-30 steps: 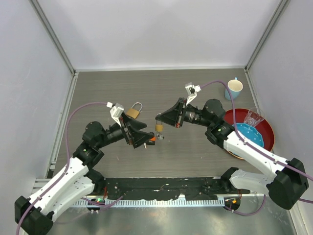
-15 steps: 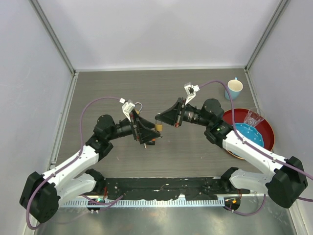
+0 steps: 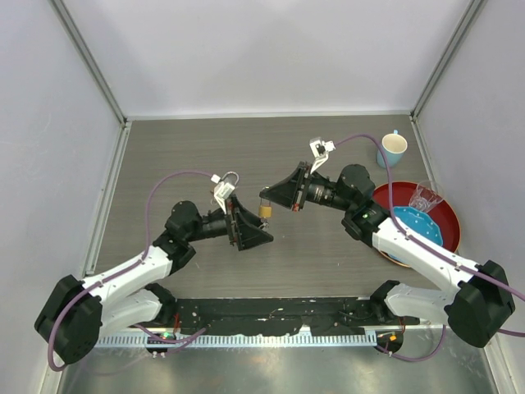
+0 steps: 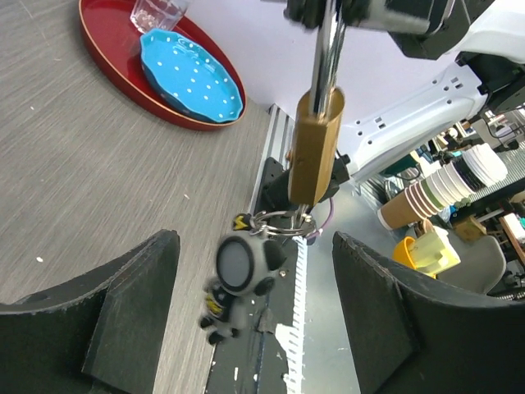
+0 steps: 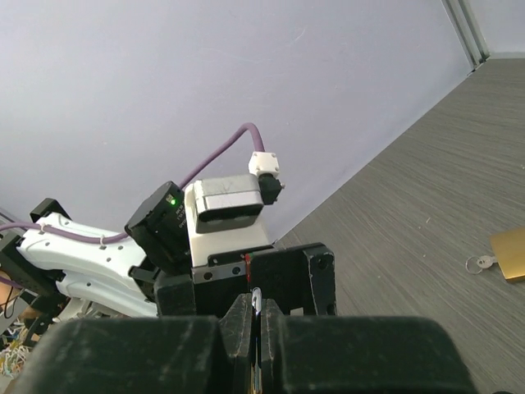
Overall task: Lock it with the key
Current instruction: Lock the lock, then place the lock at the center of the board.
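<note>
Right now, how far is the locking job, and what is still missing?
Done: the right gripper is shut on the shackle of the padlock and holds it in the air. A key ring with a keychain figure hangs under it, so the key seems inserted. In hand: the left gripper stands open around the figure. Left: grip and turn the key.

Centre of frame: the right gripper [image 3: 267, 199] carries a brass padlock [image 3: 265, 212] hanging at its tip. The left gripper [image 3: 259, 235] sits just below it. A second padlock [image 3: 230, 174] lies partly hidden behind the left wrist. Right side: blue cup [image 3: 392, 149]; red tray [image 3: 451, 226] bearing blue plate [image 3: 426, 223] and glass [image 3: 425, 197].
</note>
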{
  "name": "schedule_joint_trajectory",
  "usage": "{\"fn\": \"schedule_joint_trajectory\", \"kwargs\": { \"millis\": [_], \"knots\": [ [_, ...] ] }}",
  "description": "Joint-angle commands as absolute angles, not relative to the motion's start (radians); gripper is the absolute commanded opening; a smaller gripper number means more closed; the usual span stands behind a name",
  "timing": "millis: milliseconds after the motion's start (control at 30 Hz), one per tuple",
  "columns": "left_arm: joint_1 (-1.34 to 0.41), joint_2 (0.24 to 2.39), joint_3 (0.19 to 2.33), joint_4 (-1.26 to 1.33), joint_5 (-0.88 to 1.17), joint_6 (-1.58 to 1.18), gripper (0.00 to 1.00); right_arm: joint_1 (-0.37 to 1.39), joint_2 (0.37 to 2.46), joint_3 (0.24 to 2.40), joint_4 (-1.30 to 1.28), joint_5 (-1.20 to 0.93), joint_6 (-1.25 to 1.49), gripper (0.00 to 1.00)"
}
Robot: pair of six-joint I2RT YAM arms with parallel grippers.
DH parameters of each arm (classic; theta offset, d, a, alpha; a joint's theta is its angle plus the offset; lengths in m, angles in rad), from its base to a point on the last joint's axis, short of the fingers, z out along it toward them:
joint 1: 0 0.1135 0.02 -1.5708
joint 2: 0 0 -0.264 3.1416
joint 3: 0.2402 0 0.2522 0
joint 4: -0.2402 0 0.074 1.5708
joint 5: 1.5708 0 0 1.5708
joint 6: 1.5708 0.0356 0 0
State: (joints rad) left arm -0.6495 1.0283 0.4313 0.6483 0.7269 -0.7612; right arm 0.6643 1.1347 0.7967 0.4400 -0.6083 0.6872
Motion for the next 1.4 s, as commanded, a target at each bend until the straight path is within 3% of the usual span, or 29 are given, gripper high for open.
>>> {"fn": "schedule_joint_trajectory", "kwargs": {
  "millis": [0,67,100,167,200,300,433,1200,1367],
  "knots": [
    [-0.664,1.025,0.410,0.736,0.736,-0.778,0.74,0.660,1.129,0.861,0.512,-0.588,0.699,0.01],
    [-0.667,1.016,0.400,0.736,0.733,-0.778,0.67,0.658,1.132,0.864,0.511,-0.586,0.701,0.02],
    [-0.667,1.014,0.399,0.736,0.733,-0.778,0.57,0.657,1.134,0.865,0.511,-0.587,0.701,0.01],
    [-0.669,1.005,0.394,0.738,0.735,-0.778,0.47,0.657,1.134,0.864,0.515,-0.586,0.703,0.02],
    [-0.669,1.003,0.394,0.736,0.738,-0.776,0.36,0.657,1.135,0.862,0.517,-0.584,0.703,0.02],
    [-0.669,0.997,0.397,0.730,0.741,-0.778,0.16,0.657,1.138,0.859,0.522,-0.580,0.703,0.02],
    [-0.669,0.994,0.394,0.724,0.741,-0.778,0.01,0.655,1.149,0.861,0.526,-0.583,0.706,0.02],
    [-0.761,0.873,0.235,0.726,0.726,-0.808,0.00,0.583,1.201,0.874,0.563,-0.623,0.739,0.02],
    [-0.761,0.812,0.247,0.606,0.661,-0.764,0.00,0.581,1.203,0.861,0.542,-0.627,0.732,0.02]
  ]
}}
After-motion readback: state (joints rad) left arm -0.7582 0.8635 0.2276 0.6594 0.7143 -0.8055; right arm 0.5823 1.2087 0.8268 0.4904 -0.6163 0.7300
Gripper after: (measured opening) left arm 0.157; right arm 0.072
